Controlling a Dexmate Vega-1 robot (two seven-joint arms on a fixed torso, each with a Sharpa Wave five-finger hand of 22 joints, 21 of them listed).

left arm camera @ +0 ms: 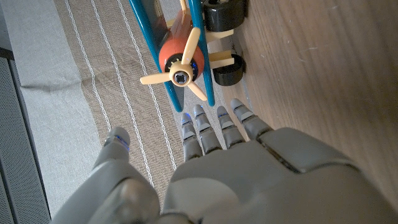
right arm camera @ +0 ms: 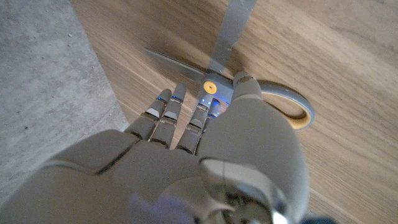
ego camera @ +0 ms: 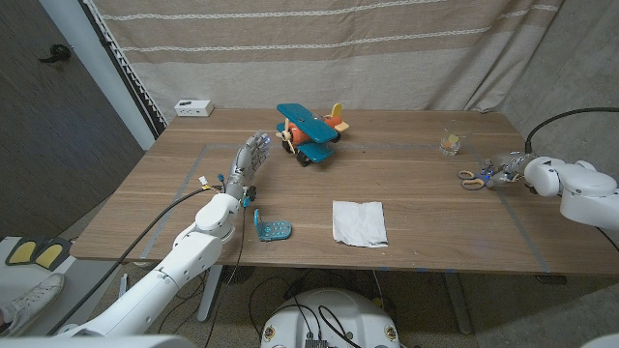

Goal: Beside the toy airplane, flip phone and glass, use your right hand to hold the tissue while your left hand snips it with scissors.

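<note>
Right wrist view puts the right hand directly over the scissors, fingers reaching down around the pivot and one orange-lined loop; whether it actually grips them or only touches, I cannot tell. In the head view the same hand sits at the scissors, which lie on the wooden table well to the right of the tissue and just in front of the glass.

The left hand holds nothing, its fingers straight and slightly spread, stretched toward the toy airplane. The left wrist view shows its fingertips close to the airplane's propeller and black wheels.

The tissue lies flat and untouched, near the front edge, with the blue flip phone just to its left and open.

The main risk, as I judge it, is the roles: the task wants the left hand cutting and the right holding, yet the right is the one at the scissors. A handover across the table could drop the scissors or drag them into the glass and tip it. The left hand, so near the airplane, could nudge it and set it rolling on its wheels. Any sweep toward the tissue may also knock the phone or crumple the thin sheet.
</note>
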